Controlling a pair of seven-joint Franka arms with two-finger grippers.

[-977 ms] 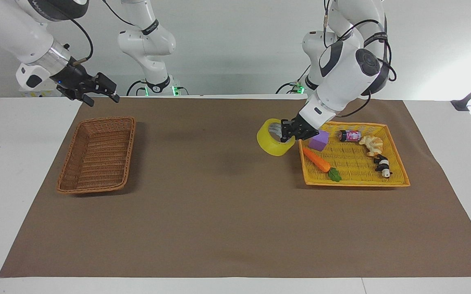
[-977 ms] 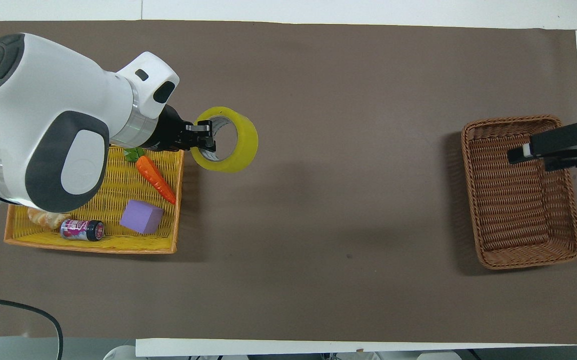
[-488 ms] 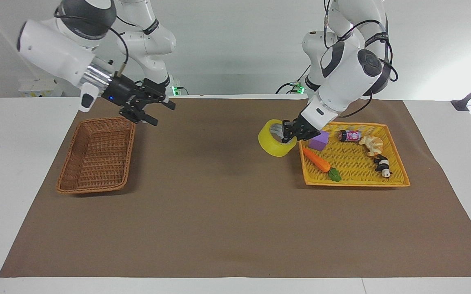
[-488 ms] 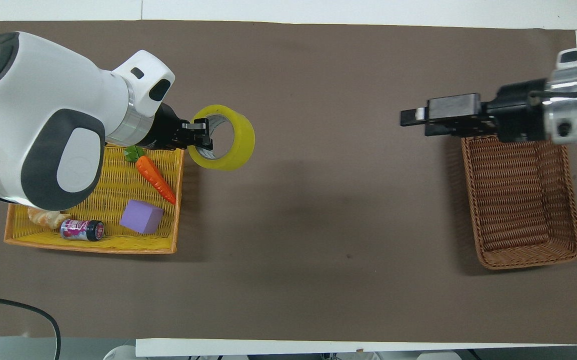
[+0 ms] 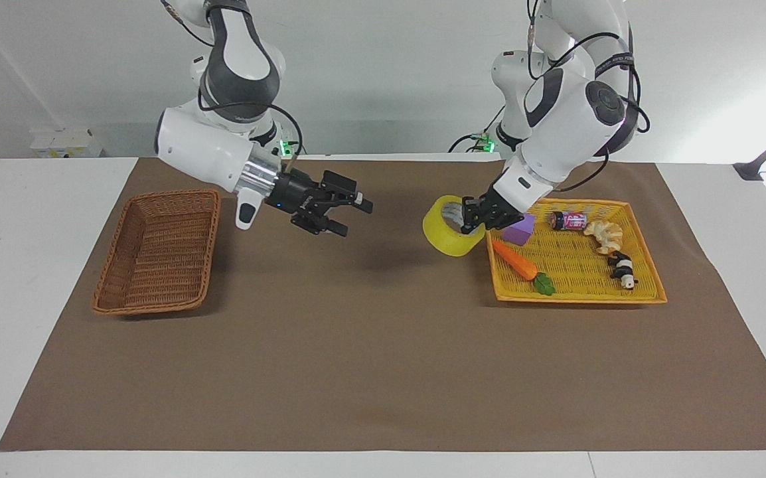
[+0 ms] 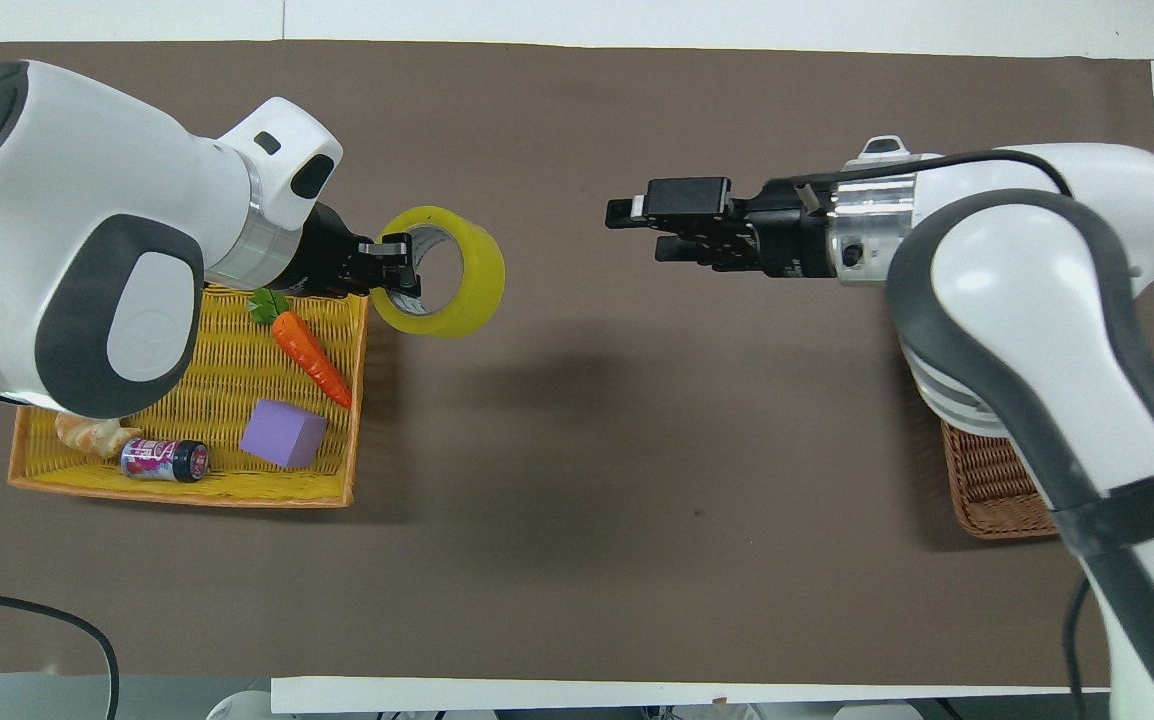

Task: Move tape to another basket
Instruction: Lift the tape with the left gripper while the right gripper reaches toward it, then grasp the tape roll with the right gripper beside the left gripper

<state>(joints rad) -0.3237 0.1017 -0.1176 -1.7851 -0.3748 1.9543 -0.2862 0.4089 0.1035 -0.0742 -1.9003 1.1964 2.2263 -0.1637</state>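
Tape (image 5: 449, 230) (image 6: 449, 272) is hanging off the table in the left gripper (image 5: 474, 219) (image 6: 395, 268), whose fingers are pinching the roll's wall on the side toward the yellow tray (image 5: 646, 279) (image 6: 177, 493). We are seeing the roll tilted, its hole partly facing up, over the brown mat (image 5: 383, 345) (image 6: 637, 450) just beside the tray's rim at the end toward the right arm.

Right gripper (image 5: 346, 211) (image 6: 652, 222) is pointing sideways toward the tape, held in the air over the mat's middle, well apart from the roll. We are reading its fingers as spread, with nothing between them.

Basket (image 5: 157, 255) (image 6: 997, 490) is sitting on the mat at the right arm's end; in the overhead view the right arm is covering most of it, and in the facing view we are finding nothing in it.

Tray is holding a carrot (image 5: 521, 264) (image 6: 309, 355), a purple block (image 5: 519, 229) (image 6: 283, 433), a small can (image 5: 569, 221) (image 6: 165, 460), a pale pastry-like piece (image 5: 605, 235) (image 6: 92, 436) and a small black-and-white figure (image 5: 622, 269).
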